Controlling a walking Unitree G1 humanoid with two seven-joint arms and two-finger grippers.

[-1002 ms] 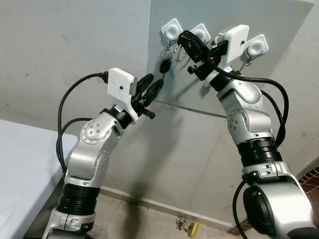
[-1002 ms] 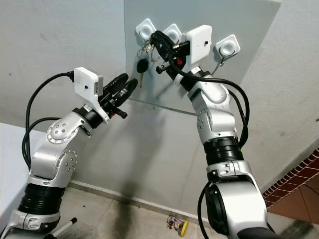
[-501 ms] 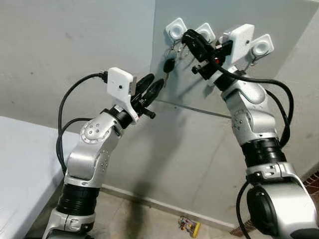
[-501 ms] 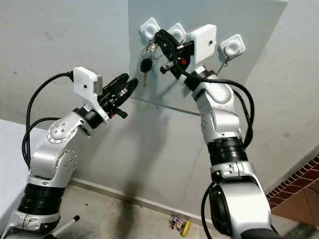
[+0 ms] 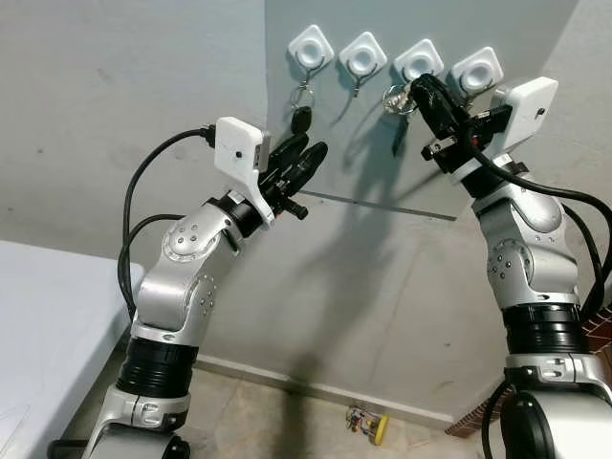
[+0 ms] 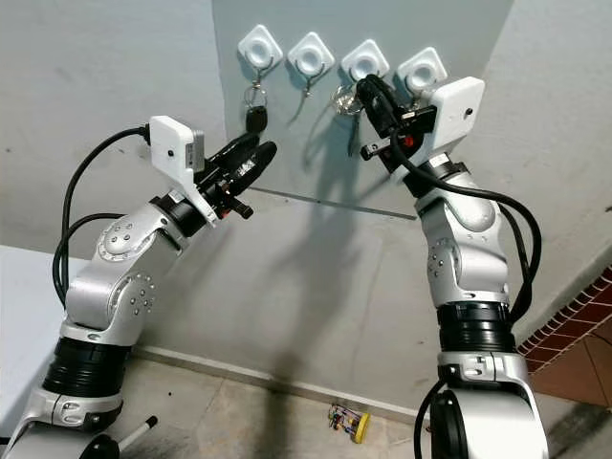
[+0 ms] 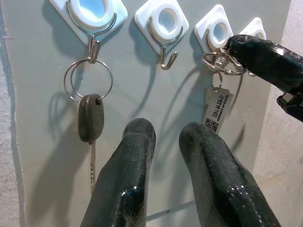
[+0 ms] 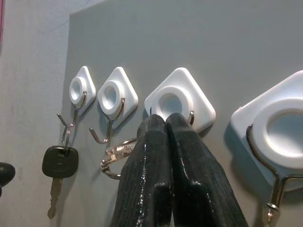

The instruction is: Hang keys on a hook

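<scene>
A: Where are the keys?

B: 4 white diamond-shaped wall hooks with metal prongs sit in a row on the grey wall panel (image 5: 497, 29); the black-headed key on a silver ring (image 5: 300, 117) hangs from the leftmost hook (image 5: 310, 48); the second hook (image 5: 362, 55) is bare.

A: And the other bunch?

B: The silver key ring with a white printed tag (image 7: 218, 75) is at the third hook (image 5: 419, 59), pinched in the right gripper (image 5: 418, 88); its black jaws are pressed together on the ring, right up against that hook; whether the ring is over the prong, I cannot tell.

A: The left arm?

B: The left gripper (image 5: 308, 158) is raised just below and beside the hanging black key, not touching it; its jaws stand a narrow gap apart and hold nothing.

A: Anything else?

B: A small colourful object (image 5: 368, 422) lies on the floor by the wall; a white surface (image 5: 38, 316) sits at the robot's left.
</scene>
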